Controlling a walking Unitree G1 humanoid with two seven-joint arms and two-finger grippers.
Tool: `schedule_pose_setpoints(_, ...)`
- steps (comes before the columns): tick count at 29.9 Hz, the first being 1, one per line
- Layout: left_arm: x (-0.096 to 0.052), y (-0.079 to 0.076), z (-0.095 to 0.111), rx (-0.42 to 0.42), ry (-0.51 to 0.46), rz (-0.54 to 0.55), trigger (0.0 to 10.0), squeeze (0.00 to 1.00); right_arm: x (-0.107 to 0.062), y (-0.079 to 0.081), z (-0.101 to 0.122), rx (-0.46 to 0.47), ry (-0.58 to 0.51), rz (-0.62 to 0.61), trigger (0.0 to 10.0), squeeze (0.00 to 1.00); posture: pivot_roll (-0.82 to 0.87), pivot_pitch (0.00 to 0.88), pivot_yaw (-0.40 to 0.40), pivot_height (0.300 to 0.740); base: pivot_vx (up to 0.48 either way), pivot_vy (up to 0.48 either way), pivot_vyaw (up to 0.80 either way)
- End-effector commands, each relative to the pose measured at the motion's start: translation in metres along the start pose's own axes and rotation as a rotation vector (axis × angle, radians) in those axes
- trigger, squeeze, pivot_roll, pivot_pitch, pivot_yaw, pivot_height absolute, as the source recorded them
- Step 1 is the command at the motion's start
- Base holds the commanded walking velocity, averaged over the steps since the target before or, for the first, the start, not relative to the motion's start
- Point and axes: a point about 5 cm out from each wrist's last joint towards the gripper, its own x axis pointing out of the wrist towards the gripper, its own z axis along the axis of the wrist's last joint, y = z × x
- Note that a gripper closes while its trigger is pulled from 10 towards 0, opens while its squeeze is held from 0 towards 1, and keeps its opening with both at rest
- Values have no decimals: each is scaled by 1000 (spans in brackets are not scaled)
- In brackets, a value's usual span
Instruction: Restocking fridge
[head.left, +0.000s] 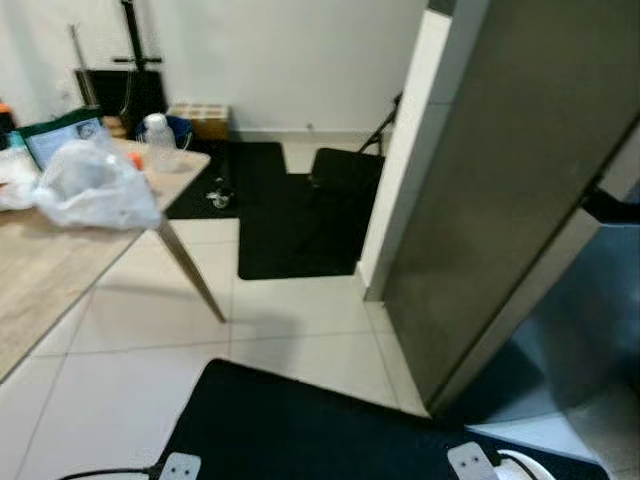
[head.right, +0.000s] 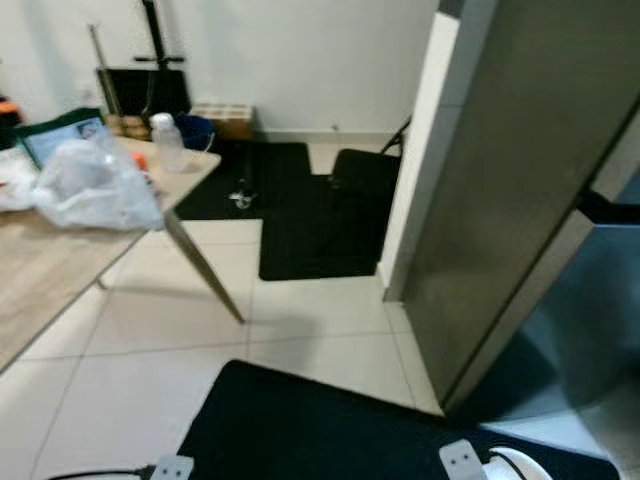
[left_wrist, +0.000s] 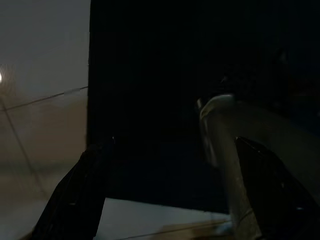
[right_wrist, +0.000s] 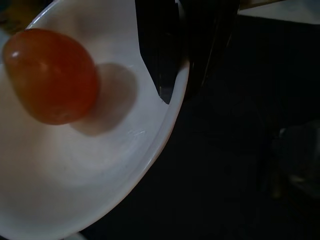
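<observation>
A white plate (right_wrist: 75, 165) carries one red tomato (right_wrist: 50, 75). My right gripper (right_wrist: 182, 60) is shut on the plate's rim, one black finger (right_wrist: 157, 45) over the inside and the other outside it. A sliver of that plate (head.left: 520, 463) shows at the bottom right of the left eye view. The tall grey fridge (head.left: 500, 200) stands on the right, with a dark handle (head.left: 610, 206) at its edge. My left gripper (left_wrist: 175, 200) hangs low in the dark, its fingers (left_wrist: 75, 195) spread wide with nothing between them.
A wooden table (head.left: 60, 270) on the left holds a crumpled plastic bag (head.left: 95, 185), a clear bottle (head.left: 158, 142) and other items. Black mats (head.left: 290, 225) lie on the tiled floor, one (head.left: 300, 430) at my feet. A black folding chair (head.left: 345, 170) stands by the white wall end beside the fridge.
</observation>
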Motion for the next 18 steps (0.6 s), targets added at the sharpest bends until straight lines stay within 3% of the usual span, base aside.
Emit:
schedule_pose_setpoints(1, 1, 0, 4, 13, -7, -3, 10000, 0, 0, -2, 0, 1, 0, -10, 10000, 0, 81, 0, -6, 740, 0, 0, -788)
schedule_pose_setpoints(18, 1, 0, 8, 24, -17, -4, 10000, 0, 0, -1, -1, -7, -1, -3, 10000, 0, 79, 0, -5, 740, 0, 0, -786)
